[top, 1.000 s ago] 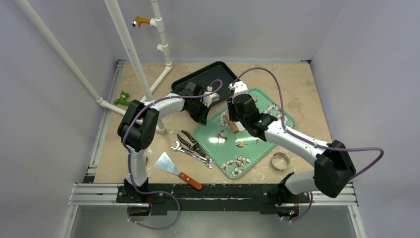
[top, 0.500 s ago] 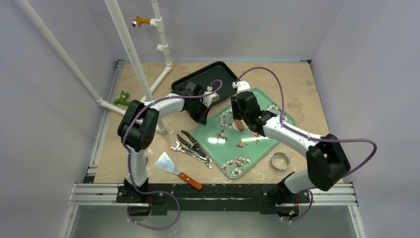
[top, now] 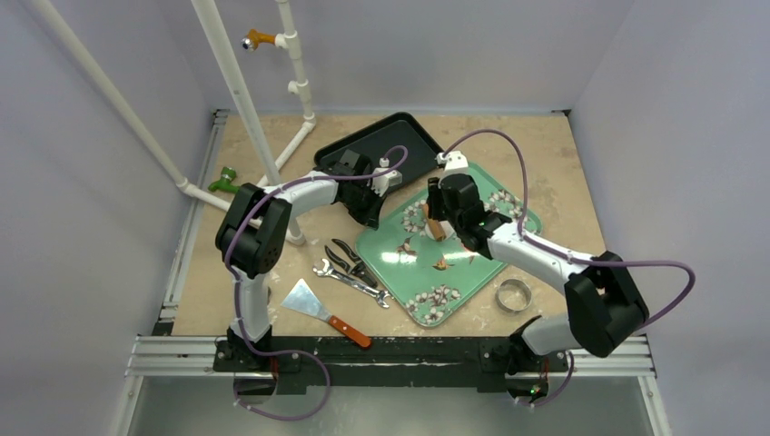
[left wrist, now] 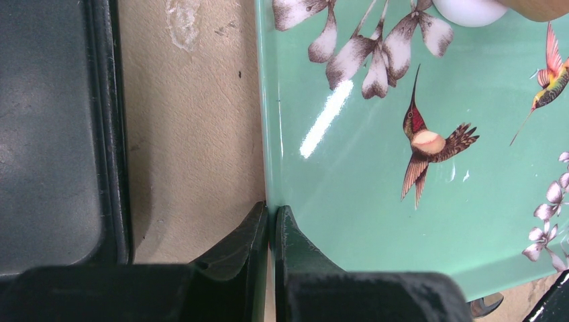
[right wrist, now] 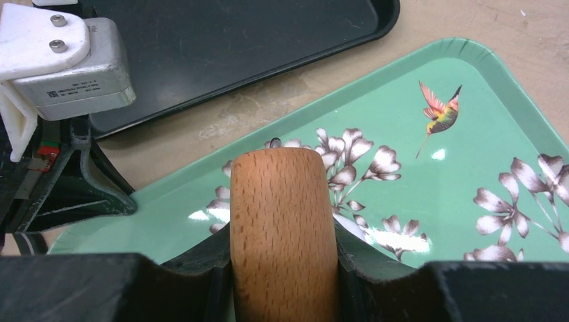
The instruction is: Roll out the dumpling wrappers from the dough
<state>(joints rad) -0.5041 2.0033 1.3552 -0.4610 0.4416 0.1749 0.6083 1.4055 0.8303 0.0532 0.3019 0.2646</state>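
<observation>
The green tray (top: 399, 268), printed with blossoms and hummingbirds, lies on the tan table (top: 563, 154) and both arms reach to its far left part. The left tool (left wrist: 272, 213) is clamped on the green tray's left rim. Its two black fingertips are pressed together, one over the tray's inside and one over the bare table outside it. The right tool (right wrist: 282, 261) hangs over the far left part of the green tray and is closed on a wooden rolling pin (right wrist: 282, 221). A finger presses on each side of the pin, whose rounded end points toward the tray's far rim. The dumpling wrapper (left wrist: 470, 8) lies on the green tray among the blossom print at its far left, right under the pin. Only its white rounded edge shows at the top of the left wrist view, so its shape and thickness cannot be told. A black tray (top: 381, 141) lies just beyond the green tray's far left rim, with a strip of bare table between them. Off the green tray's near left side lie pliers (top: 348, 257) and a wrench (top: 354, 283), and nearer still a scraper with a wooden handle (top: 318, 307). A shiny metal ring (top: 513, 294) sits on the table just off the green tray's near right rim. White pipes (top: 236, 91) rise well to the left of the green tray.
</observation>
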